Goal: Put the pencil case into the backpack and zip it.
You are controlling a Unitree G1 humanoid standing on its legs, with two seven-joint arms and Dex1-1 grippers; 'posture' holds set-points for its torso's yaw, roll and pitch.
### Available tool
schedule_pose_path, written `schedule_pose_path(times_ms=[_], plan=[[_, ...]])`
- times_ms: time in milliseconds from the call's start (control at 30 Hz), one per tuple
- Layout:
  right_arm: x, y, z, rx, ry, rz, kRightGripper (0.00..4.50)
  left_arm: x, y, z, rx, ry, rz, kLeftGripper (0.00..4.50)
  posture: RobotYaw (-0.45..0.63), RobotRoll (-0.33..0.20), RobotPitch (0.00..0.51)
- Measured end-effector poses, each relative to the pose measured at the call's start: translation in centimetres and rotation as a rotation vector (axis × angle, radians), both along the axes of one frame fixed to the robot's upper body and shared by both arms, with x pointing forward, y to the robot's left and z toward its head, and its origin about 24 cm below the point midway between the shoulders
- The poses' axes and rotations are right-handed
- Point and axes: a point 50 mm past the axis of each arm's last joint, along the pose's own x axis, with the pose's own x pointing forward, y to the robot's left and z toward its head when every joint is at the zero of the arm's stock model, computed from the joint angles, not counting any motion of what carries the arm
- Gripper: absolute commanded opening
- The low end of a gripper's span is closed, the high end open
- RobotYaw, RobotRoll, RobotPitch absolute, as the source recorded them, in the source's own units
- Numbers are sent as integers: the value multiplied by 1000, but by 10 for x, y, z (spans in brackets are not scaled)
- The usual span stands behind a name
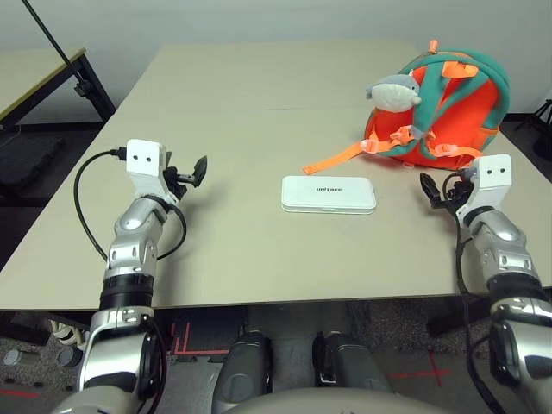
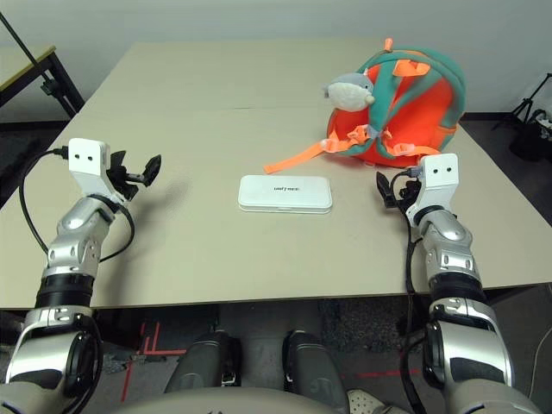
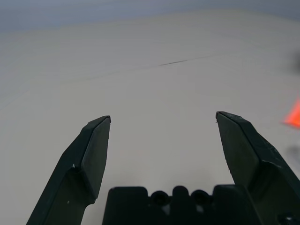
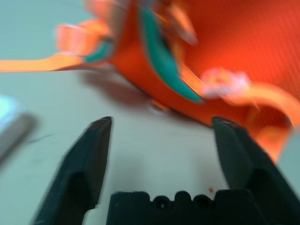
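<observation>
Hovering low over the beige tabletop (image 1: 241,112), the left gripper (image 1: 191,172) has its two black fingers spread wide with nothing between them; its wrist view shows mostly bare table beyond the fingertips (image 3: 98,136). It sits well to the left of the flat white rectangular pencil case (image 1: 329,194), with open table between the two. A black cable (image 1: 84,207) loops from the white camera block on that wrist back along the silver forearm.

The right gripper (image 1: 434,191) is likewise spread wide and holds nothing. It hangs near the pencil case's right end, apart from it, and just in front of the small orange backpack with teal trim (image 1: 453,108). In the right wrist view the backpack's orange fabric and a teal strap fill the space beyond the fingers (image 4: 93,140).

The pencil case lies flat on the table, long side toward the robot, dark lettering facing up, touching neither gripper. Behind it and to its right the backpack stands on the table, its shoulder-strap side facing the robot. A grey-and-white plush shark charm (image 1: 395,91) hangs at the upper left of the backpack. One loose orange webbing strap (image 1: 335,158) trails from the backpack's base across the table, ending near the pencil case's far edge without touching it.
</observation>
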Motion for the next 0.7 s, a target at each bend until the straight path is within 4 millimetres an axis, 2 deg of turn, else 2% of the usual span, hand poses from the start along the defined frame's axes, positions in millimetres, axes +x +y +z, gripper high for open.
schedule_pose_path(times_ms=[100, 267, 367, 500, 700], plan=[[-1, 13, 12, -70, 16, 123, 1904, 7, -12, 16, -63, 6, -211, 4500, 103, 0, 52], [-2, 28, 5, -140, 101, 254, 31, 11, -27, 16, -198, 211, -487, 4500, 85, 0, 42], [1, 34, 5, -179, 110, 277, 31, 15, -32, 14, -282, 358, -572, 4500, 73, 0, 31], [3, 41, 4, -228, 109, 301, 31, 21, -35, 13, -414, 519, -589, 4500, 50, 0, 21], [3, 44, 1, -263, 112, 309, 31, 18, -44, -15, -481, 717, -570, 4500, 32, 0, 15]])
